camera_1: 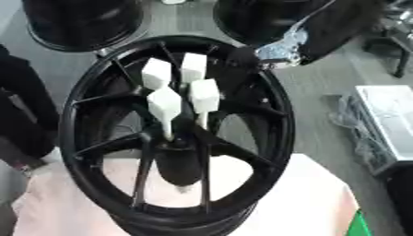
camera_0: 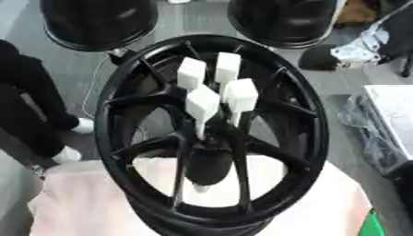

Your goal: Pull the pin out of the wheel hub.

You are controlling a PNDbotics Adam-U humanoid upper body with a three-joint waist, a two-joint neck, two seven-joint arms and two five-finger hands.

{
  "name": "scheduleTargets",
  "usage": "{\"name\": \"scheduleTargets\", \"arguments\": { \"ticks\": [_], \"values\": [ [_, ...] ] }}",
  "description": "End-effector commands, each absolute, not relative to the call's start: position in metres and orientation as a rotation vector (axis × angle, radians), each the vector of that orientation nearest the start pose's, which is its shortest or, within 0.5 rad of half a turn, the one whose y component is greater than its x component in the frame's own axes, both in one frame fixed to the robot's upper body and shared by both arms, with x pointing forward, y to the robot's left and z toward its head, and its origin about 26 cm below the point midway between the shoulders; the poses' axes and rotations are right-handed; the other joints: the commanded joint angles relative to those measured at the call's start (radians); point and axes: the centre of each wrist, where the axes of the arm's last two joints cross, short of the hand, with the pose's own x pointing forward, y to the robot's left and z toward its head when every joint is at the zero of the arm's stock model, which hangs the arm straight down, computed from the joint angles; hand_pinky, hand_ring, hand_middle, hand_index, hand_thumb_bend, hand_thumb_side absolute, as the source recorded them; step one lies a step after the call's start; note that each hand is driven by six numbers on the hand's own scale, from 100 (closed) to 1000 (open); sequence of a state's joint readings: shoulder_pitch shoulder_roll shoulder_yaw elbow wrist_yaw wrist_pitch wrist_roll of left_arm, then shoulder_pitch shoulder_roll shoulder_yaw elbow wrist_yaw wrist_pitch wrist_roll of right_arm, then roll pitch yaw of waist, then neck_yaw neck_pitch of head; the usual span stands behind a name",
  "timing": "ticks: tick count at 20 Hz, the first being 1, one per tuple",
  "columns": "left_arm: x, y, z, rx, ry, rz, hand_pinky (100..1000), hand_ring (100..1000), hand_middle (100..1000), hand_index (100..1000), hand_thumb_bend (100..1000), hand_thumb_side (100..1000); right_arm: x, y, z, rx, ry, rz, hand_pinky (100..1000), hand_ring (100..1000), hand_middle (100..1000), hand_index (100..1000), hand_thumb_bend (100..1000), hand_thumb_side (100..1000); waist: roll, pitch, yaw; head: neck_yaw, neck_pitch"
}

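A black wheel hub [camera_0: 310, 120] lies flat on a pale cloth-covered table [camera_0: 89, 203], its spokes facing up. Several white pins with blocky heads stick out of its centre, among them one at the front left [camera_0: 203, 103], one at the front right [camera_0: 240, 95] and one at the back [camera_0: 227, 67]. A small white tip [camera_0: 202, 188] shows below the dark centre cap [camera_0: 208, 163]. My right hand [camera_1: 242, 57] comes in from the upper right as a dark shape beside the rim's top right, apart from the pins. A silver joint [camera_0: 359, 48] shows behind it.
Two more black wheels [camera_0: 97, 23] [camera_0: 282, 18] lie on the floor behind. A person's dark legs and white shoes [camera_0: 68, 154] stand at the left. A white box [camera_0: 395, 110] with clear wrapping sits at the right, and a green edge [camera_0: 373, 226] at the lower right.
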State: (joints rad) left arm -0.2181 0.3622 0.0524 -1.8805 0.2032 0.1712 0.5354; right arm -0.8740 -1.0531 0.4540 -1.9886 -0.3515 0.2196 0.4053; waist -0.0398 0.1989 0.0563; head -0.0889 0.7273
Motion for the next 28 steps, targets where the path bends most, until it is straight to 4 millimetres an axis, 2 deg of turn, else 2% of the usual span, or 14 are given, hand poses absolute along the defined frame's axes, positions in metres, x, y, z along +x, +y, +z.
{"name": "scheduleTargets", "arguments": {
  "ticks": [1, 5, 10, 12, 14, 16, 23, 28],
  "values": [
    [0.305, 0.301, 0.169, 0.453, -1.955, 0.288, 682, 693, 687, 773, 310, 740, 0.288, -0.225, 0.353, -0.131, -1.702, 1.669, 822, 755, 710, 823, 546, 338, 0.001, -0.015, -0.001, 0.002, -0.006],
    [0.305, 0.303, 0.169, 0.46, -1.952, 0.283, 682, 694, 688, 774, 308, 742, 0.286, -0.208, 0.355, -0.146, -1.625, 1.737, 816, 753, 713, 821, 560, 332, 0.001, -0.013, -0.004, 0.005, -0.006],
    [0.304, 0.304, 0.167, 0.466, -1.945, 0.285, 681, 694, 688, 772, 307, 741, 0.283, -0.178, 0.358, -0.178, -1.56, 1.806, 803, 735, 718, 820, 573, 327, 0.005, -0.015, -0.014, 0.008, 0.002],
    [0.304, 0.304, 0.167, 0.467, -1.944, 0.286, 681, 694, 688, 772, 307, 741, 0.282, -0.174, 0.359, -0.184, -1.551, 1.812, 803, 735, 718, 820, 573, 327, 0.006, -0.015, -0.016, 0.009, 0.002],
    [0.304, 0.304, 0.167, 0.466, -1.943, 0.286, 681, 695, 688, 771, 305, 743, 0.281, -0.163, 0.356, -0.214, -1.527, 1.819, 784, 691, 721, 813, 603, 279, 0.008, -0.016, -0.016, 0.01, 0.006],
    [0.304, 0.304, 0.166, 0.466, -1.941, 0.287, 681, 696, 689, 771, 305, 743, 0.279, -0.155, 0.355, -0.251, -1.521, 1.825, 781, 685, 717, 809, 601, 264, 0.01, -0.016, -0.017, 0.014, 0.007],
    [0.304, 0.304, 0.166, 0.46, -1.941, 0.289, 681, 697, 689, 769, 304, 745, 0.279, -0.148, 0.35, -0.35, -1.523, 1.818, 779, 682, 709, 802, 559, 231, 0.011, -0.011, -0.015, 0.021, 0.005],
    [0.304, 0.303, 0.166, 0.455, -1.943, 0.29, 681, 698, 690, 765, 302, 745, 0.287, -0.148, 0.343, -0.382, -1.502, 1.798, 779, 681, 704, 792, 553, 219, 0.01, -0.004, -0.008, 0.023, 0.002]
  ]
}}
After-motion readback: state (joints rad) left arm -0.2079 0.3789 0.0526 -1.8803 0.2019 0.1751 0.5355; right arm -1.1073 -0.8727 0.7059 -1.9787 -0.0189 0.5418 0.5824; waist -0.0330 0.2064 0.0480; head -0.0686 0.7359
